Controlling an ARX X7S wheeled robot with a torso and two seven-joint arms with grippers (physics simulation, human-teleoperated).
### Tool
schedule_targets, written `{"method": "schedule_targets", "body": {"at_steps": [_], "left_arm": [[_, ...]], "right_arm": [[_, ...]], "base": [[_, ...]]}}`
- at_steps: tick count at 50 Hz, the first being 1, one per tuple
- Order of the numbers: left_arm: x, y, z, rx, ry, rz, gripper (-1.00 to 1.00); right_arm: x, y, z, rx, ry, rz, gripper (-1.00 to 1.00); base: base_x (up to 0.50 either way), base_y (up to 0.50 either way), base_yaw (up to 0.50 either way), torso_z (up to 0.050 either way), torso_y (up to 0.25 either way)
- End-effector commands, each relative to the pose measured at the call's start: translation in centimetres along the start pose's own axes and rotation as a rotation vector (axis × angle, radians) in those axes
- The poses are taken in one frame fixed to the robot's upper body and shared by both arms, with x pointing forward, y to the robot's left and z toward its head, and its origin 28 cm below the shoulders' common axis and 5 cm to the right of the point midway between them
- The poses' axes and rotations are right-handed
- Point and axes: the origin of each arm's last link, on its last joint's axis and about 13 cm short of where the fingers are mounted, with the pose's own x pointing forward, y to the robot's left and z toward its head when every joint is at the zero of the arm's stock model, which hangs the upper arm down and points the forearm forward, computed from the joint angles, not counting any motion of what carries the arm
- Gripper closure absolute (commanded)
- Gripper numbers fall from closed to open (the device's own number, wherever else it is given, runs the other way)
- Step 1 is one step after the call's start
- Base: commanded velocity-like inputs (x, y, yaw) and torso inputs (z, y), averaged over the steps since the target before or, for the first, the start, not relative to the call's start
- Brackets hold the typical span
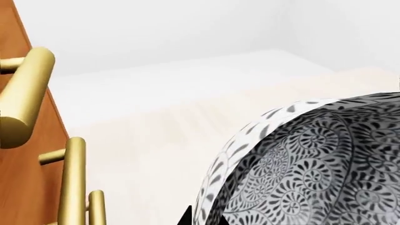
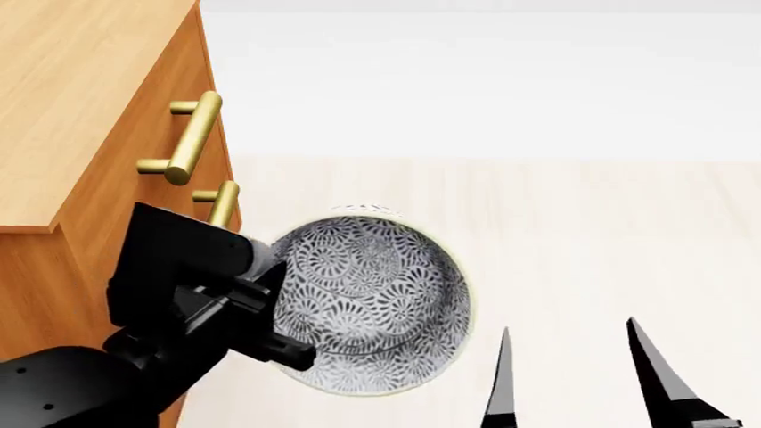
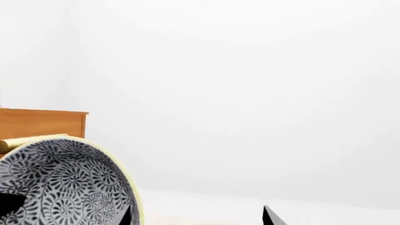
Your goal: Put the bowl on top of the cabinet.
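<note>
Holding the bowl (image 2: 369, 303) clear of the floor, the left gripper (image 2: 276, 332) is clamped on its near rim; bowl tilted, mouth toward the head camera, just beside the cabinet (image 2: 84, 116) front.

Progress, as judged:
- Pick-up done: bowl is off the pale floor (image 2: 571, 232), carried by the left arm.
- Bowl sits below the cabinet top, level with the drawer fronts. Not yet placed.
- Left to do: raise it above the top edge, carry it over the wood, set it down, release.

Right gripper (image 2: 571, 374): fingers spread apart, nothing between them, idle beside the bowl.

Count:
- Bowls: one.
- Cabinets: one.
- Brass bar handles (image 1: 25, 96): three in the left wrist view, two in the head view.
- Grippers: two.

No other objects visible.
</note>
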Motion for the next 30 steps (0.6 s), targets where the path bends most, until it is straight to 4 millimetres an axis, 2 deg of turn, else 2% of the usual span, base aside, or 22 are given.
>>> {"method": "schedule_targets", "body": {"at_steps": [1, 8, 18, 30], "left_arm": [[0.4, -0.4, 2.3, 0.037, 0.005, 0.011, 1.00], [0.4, -1.1, 3.4, 0.039, 0.010, -0.001, 1.00], [0.5, -2.0, 6.1, 0.070, 0.024, -0.015, 1.00], [-0.4, -4.2, 9.8, 0.156, 0.032, -0.029, 1.00]], "right_arm": [[-1.3, -1.6, -1.2, 0.144, -0.007, -0.102, -1.00], [-1.9, -2.4, -2.7, 0.233, 0.011, -0.128, -1.00], [-1.2, -2.2, -2.7, 0.249, 0.038, -0.136, -1.00], [-1.0, -2.5, -2.9, 0.270, 0.069, -0.141, -1.00]], "base": [[0.00, 0.00, 0.00, 0.000, 0.010], [0.00, 0.00, 0.00, 0.000, 0.000], [0.00, 0.00, 0.00, 0.000, 0.000], [0.00, 0.00, 0.00, 0.001, 0.001]]}}
